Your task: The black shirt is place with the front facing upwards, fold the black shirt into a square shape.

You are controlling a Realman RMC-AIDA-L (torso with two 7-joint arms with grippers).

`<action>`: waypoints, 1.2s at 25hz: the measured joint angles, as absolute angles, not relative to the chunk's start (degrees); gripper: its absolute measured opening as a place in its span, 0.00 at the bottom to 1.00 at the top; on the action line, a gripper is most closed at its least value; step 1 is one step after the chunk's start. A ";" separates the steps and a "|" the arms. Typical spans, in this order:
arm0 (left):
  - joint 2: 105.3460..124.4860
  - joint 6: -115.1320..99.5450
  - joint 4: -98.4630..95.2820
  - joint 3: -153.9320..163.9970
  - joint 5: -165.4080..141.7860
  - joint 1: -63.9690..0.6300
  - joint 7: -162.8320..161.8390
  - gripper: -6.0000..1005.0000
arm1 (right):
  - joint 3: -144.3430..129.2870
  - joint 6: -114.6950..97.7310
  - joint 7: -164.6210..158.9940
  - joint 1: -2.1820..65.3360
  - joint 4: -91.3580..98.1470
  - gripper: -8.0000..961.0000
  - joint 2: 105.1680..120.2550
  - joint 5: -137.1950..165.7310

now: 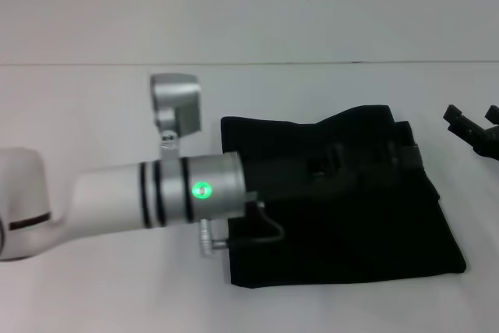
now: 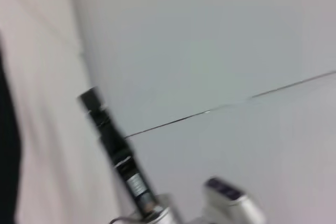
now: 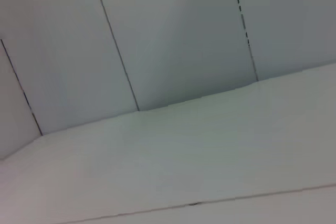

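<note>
White table (image 1: 93, 286) holds the black shirt (image 1: 351, 224), folded into a rough square at centre-right. Left arm (image 1: 156, 193) reaches over the shirt's left edge; left gripper lost against the fabric, grip state can't tell. Right gripper (image 1: 475, 126) at the table's right edge, apart from the shirt, open and empty.

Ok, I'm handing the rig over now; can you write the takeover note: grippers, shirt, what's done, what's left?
Left gripper: over the middle of the black shirt, dark against dark cloth, so finger state unclear.
Right gripper: off the shirt's right edge, above the white table, apparently holding nothing.
Shirt: already folded into a compact, roughly rectangular bundle; far right corner bunched and uneven.
Left: probably flatten that corner, square the shape, withdraw both arms.
</note>
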State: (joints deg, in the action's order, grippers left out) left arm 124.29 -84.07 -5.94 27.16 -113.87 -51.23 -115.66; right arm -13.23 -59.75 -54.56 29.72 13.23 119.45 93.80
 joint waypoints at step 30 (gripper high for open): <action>117.59 -96.20 -32.68 36.16 -113.10 -27.29 -70.68 0.80 | -33.44 -87.74 -144.36 43.30 34.14 0.98 107.60 142.05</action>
State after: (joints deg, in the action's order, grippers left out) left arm 117.59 -96.20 -32.68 36.16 -113.10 -27.29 -70.68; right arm -33.44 -87.74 -144.36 43.30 34.14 107.60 142.05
